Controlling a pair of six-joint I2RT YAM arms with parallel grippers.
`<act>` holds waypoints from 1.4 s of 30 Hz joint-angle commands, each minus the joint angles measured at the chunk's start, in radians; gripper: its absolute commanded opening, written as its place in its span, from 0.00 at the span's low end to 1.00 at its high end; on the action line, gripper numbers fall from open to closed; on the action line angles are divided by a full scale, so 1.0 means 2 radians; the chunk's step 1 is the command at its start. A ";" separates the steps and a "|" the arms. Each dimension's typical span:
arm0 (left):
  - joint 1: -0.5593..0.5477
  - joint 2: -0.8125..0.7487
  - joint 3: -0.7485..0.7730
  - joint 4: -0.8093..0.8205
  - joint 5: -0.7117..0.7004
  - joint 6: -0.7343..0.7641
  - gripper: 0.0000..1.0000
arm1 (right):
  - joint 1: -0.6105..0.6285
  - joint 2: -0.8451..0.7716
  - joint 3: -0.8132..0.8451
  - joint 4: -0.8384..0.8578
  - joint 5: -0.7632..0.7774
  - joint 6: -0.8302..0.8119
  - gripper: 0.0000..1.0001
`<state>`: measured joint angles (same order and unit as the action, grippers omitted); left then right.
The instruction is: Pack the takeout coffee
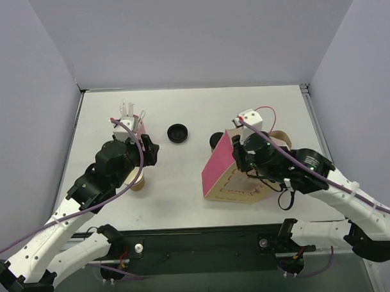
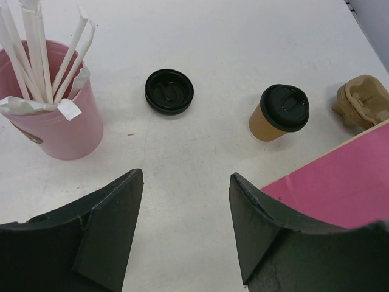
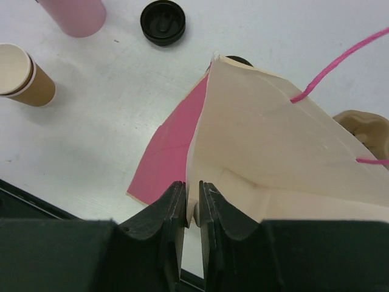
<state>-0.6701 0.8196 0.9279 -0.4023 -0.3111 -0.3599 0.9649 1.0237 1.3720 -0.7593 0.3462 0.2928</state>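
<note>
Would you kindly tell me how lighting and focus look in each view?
Top external: even, diffuse light with soft shadows on the table. Left wrist: takeout coffee and pink straw cup are sharp, while the left hand is near-black with little detail. Right wrist: the paper bag interior is bright cream, not glaring; the right hand is dark.

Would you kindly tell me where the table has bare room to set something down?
Widest bare patch: on the near side of the loose lid, between the lidless cup and the pink bag. The far strip of table behind the straw cup and lid is bare too. Crowded on the right, where takeout coffee, bag and cup carrier sit close.
</note>
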 commanded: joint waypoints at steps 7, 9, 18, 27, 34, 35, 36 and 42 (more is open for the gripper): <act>0.004 0.024 0.012 -0.046 0.007 -0.016 0.69 | 0.092 0.162 0.053 0.071 0.098 0.100 0.29; 0.004 0.031 0.018 -0.059 0.011 -0.023 0.68 | 0.096 0.174 0.068 0.072 0.098 0.101 0.36; 0.004 0.027 0.051 -0.067 0.070 -0.077 0.68 | 0.097 0.150 0.115 0.074 0.078 0.048 0.47; -0.040 0.054 0.088 -0.022 0.143 -0.149 0.64 | 0.097 0.037 0.075 0.064 0.124 0.032 0.49; -0.139 0.112 0.123 0.003 0.086 -0.145 0.65 | 0.094 -0.026 0.023 0.063 0.149 0.031 0.49; -0.143 0.125 0.127 0.003 0.081 -0.146 0.65 | 0.094 -0.032 0.020 0.063 0.149 0.031 0.49; -0.146 0.130 0.130 0.005 0.077 -0.147 0.65 | 0.094 -0.040 0.018 0.063 0.148 0.030 0.49; -0.167 0.150 0.134 0.032 0.080 -0.143 0.65 | 0.093 -0.058 -0.002 0.061 0.150 0.028 0.49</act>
<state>-0.9794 1.1110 1.1412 -0.4305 -0.1303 -0.6437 1.1534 0.9211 1.3960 -0.6346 0.6010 0.3645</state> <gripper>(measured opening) 0.648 0.490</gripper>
